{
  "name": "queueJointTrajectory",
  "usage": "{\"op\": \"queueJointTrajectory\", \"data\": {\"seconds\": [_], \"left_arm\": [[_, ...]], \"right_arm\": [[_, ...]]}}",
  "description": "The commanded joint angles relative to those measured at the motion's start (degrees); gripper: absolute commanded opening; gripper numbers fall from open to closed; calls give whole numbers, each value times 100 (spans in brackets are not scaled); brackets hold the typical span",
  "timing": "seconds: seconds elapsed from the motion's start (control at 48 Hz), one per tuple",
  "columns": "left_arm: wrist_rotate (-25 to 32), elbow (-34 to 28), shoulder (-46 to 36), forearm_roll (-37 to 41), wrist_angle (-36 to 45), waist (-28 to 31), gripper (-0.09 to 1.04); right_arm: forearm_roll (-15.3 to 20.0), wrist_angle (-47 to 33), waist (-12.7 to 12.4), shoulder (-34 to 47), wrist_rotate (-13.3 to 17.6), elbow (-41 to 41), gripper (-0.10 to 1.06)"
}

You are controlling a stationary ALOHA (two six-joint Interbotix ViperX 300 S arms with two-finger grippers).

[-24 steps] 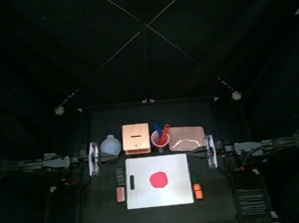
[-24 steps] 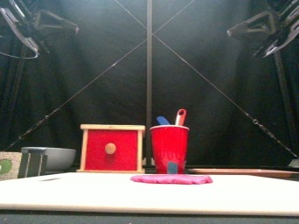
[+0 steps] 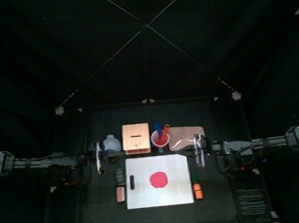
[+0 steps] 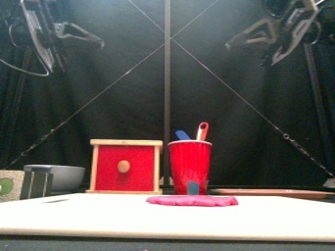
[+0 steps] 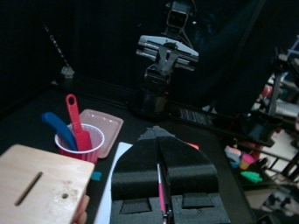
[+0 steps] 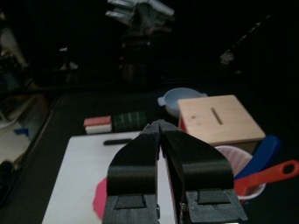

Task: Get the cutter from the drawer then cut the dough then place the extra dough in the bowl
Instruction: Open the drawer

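Nearest the bench's [image 3: 100, 207] front edge, a white cutting board [image 3: 141, 197] is lying flat, and the red dough [image 3: 157, 179] is resting on its middle as a whole round disc. A small toy food [image 3: 121, 193] is lying just beside the board's left edge and an orange one [image 3: 197, 191] just beside its right edge.

Behind the board's back corners, the two arms are reaching in from either side, raised well above the bench. The left tool [image 5: 159, 144] is showing its jaws pressed together on nothing, and the right tool [image 6: 163, 133] is likewise closed and empty.

Farther back, a row is standing across the bench. A blue-grey bowl [image 3: 110, 145] is sitting on the left. Next to it comes the wooden box [image 3: 136, 137], its red drawer front [image 4: 125, 167] sitting flush in the frame. Beside that, a red cup [image 3: 162, 138] is holding a blue knife [image 4: 182, 135] and a red knife [image 4: 202, 130]. A pink tray [image 3: 188, 138] is lying on the right.
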Motion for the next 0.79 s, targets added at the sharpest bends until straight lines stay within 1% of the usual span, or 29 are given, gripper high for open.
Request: {"op": "queueJointTrajectory", "data": {"seconds": [0.021,0.042,0.083,0.146,0.25,0.312,0.375,0.479,0.625,0.688,0.792], "left_arm": [[-141,97,404,-1046,-853,-325,-1],[-167,132,483,-1195,-1020,-422,-1],[-185,193,642,-1477,-1292,-615,-1],[-185,237,879,-1775,-1723,-905,-1],[-202,167,1345,-2162,-2241,-1327,-1],[-220,62,1600,-2399,-2470,-1468,-1],[-281,-105,1854,-2795,-2681,-1582,-1],[-510,-404,2268,-3542,-2856,-1705,-1],[-817,-633,2856,-4043,-2936,-1846,-1],[-1151,-738,3146,-4342,-2936,-1881,-1],[-1731,-879,3568,-4614,-2953,-1907,-1]], "right_arm": [[62,519,-387,281,9,-624,2],[62,773,-483,387,9,-765,2],[62,1134,-598,527,0,-967,2],[44,1617,-703,773,-26,-1248,2],[-18,2065,-782,1222,-70,-1687,2],[-88,2215,-809,1468,-88,-1925,2],[-211,2382,-826,1696,-88,-2171,2],[-387,2663,-800,2127,-88,-2742,2],[-721,3059,-773,2848,-114,-3560,2],[-888,3322,-809,3270,-114,-3946,2],[-940,3709,-853,3929,-123,-4518,2]]}}
